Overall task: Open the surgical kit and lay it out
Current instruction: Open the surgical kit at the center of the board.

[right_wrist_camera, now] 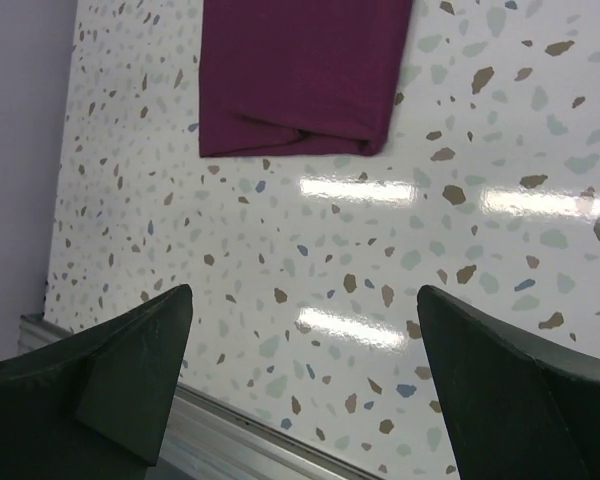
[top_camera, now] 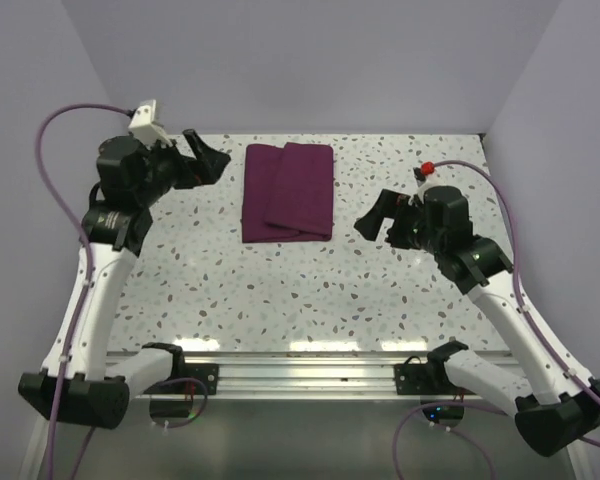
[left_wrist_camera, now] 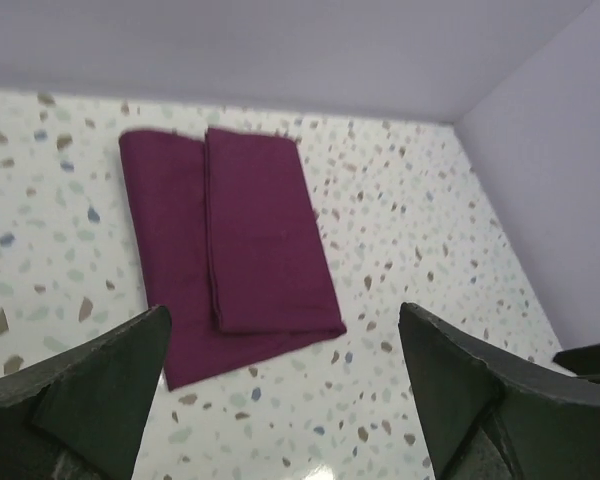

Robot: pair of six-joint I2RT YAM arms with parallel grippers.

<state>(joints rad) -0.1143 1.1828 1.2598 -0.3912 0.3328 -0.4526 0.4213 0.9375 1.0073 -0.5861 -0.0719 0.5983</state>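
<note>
Cloth wrap [top_camera: 288,190]: folded shut, far centre of bench [top_camera: 280,290] (contents hidden); nothing laid out. Left tool [top_camera: 208,155], right tool [top_camera: 372,224]: both wide open, empty.

Cloth wrap [top_camera: 288,190], plain deep maroon-purple, at 12 o'clock on the table, table [top_camera: 280,290] glossy white terrazzo flecked brown, grey and blue, walls [top_camera: 310,60] pale lilac, left arm [top_camera: 95,300] and right arm [top_camera: 525,335] white with black joints, cables [top_camera: 55,125] purple, cap [top_camera: 427,167] red at 3 o'clock, rail [top_camera: 300,370] silver.
</note>
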